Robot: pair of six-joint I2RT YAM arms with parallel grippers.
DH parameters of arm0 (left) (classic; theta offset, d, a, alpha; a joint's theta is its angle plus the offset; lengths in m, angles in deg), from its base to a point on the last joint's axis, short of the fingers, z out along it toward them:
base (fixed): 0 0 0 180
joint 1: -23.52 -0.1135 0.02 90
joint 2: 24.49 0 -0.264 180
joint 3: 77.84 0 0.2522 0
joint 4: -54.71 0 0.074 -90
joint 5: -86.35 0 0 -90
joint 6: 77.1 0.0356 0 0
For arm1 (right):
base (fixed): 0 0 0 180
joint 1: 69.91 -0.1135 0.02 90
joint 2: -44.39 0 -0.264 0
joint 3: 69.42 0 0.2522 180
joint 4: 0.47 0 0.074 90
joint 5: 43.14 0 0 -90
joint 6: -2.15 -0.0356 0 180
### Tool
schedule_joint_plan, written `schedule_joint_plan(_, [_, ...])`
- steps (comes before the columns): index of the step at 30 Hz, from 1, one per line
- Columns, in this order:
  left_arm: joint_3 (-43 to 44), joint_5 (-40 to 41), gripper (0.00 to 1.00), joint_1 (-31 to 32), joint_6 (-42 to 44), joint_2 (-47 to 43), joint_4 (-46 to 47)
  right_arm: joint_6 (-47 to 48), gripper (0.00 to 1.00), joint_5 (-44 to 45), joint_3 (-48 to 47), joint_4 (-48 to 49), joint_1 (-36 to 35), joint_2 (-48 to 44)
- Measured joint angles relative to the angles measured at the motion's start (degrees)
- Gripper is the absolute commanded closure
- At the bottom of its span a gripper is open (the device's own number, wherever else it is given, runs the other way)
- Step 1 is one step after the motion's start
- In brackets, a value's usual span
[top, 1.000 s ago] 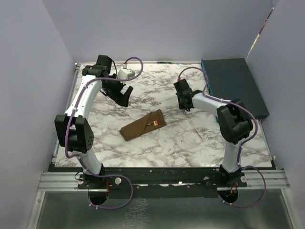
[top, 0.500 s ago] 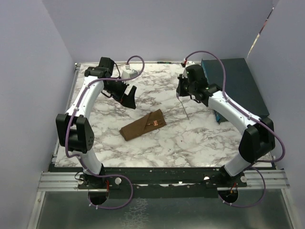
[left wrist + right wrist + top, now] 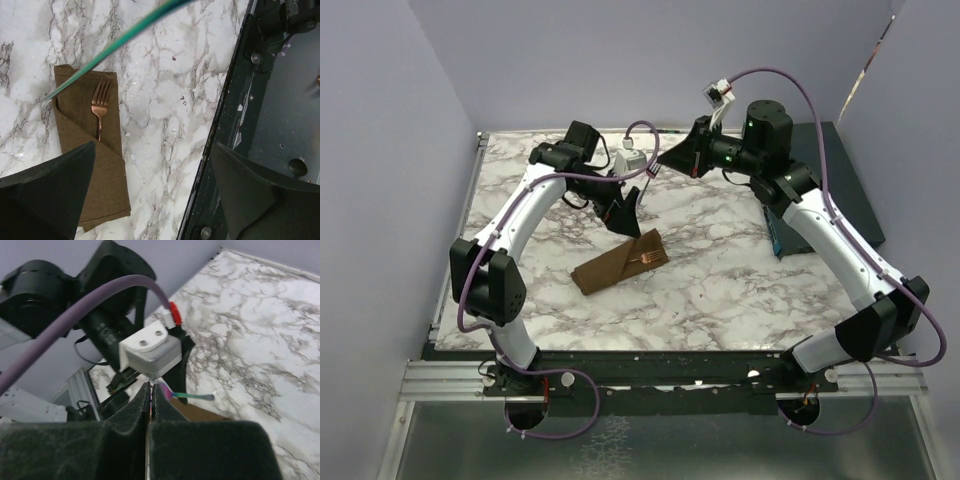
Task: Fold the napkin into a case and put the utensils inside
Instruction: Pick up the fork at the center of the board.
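Case lies on the table in your top view, long axis slanting near-left to far-right, fork peeking from the far end. Left gripper, jaws spread, hovers nearest; right gripper hangs farther back. Left wrist: greenish utensil crosses above the case. Right wrist: closed jaws pinch that utensil, with the case just beneath it.

The case lies flat on the marble counter. The fork has its tines bare and its handle tucked under the fold. A green rod slants above them. The left hand hangs over the counter, fingers spread wide. A dark frame borders the right.
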Motion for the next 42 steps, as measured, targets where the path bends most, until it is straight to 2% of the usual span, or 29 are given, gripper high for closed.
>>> schedule_joint_plan(5, [0.17, -1.4, 0.01, -0.52, 2.34, -0.35, -0.22, -0.35, 0.99, -6.1, -0.09, 1.25, 0.0, -2.64])
schedule_joint_plan(14, [1.27, -3.3, 0.01, -0.57, 14.8, -3.74, -7.82, -2.47, 0.99, -12.39, 2.95, 2.34, 0.0, -4.35])
schedule_joint_plan(22, [-4.68, -10.47, 0.01, -0.57, 21.03, -10.32, -6.69, -14.53, 0.99, -15.45, 10.73, 14.88, 0.0, -5.44])
schedule_joint_plan(28, [-14.05, -13.03, 0.05, -0.57, 18.95, -17.51, 2.32, -23.56, 0.99, -17.75, 11.15, 24.85, 0.0, -5.42])
schedule_joint_plan(32, [-16.5, -13.38, 0.16, -0.57, 15.58, -19.85, 7.87, -27.89, 0.99, -18.82, 11.17, 30.25, 0.0, -4.87])
schedule_joint_plan(34, [-16.81, -13.4, 0.25, -0.57, 14.21, -19.8, 9.94, -30.36, 0.99, -19.43, 11.15, 33.24, 0.0, -4.24])
schedule_joint_plan(35, [-16.98, -13.4, 0.35, -0.57, 13.27, -19.67, 10.8, -31.28, 0.99, -19.67, 11.17, 34.34, 0.0, -3.89])
schedule_joint_plan(37, [-17.22, -13.42, 0.74, -0.57, 12.37, -19.52, 11.72, -32.54, 0.99, -19.8, 11.15, 35.76, 0.0, -3.26])
schedule_joint_plan(38, [-17.31, -13.44, 0.96, -0.57, 12.11, -19.5, 12.02, -32.83, 0.99, -19.82, 11.17, 36.0, 0.0, -3.06])
schedule_joint_plan(39, [-17.44, -13.46, 1.0, -0.59, 11.19, -19.43, 12.44, -33.05, 0.99, -19.85, 11.15, 36.06, 0.0, -2.95])
schedule_joint_plan(41, [-17.55, -13.33, 1.0, -0.61, 11.19, -19.32, 13.11, -33.05, 0.99, -19.87, 11.17, 36.15, 0.0, -2.89])
schedule_joint_plan(42, [-17.59, -13.42, 1.0, -0.61, 11.32, -19.28, 13.22, -32.72, 0.94, -19.87, 11.15, 36.13, 0.0, -2.89])
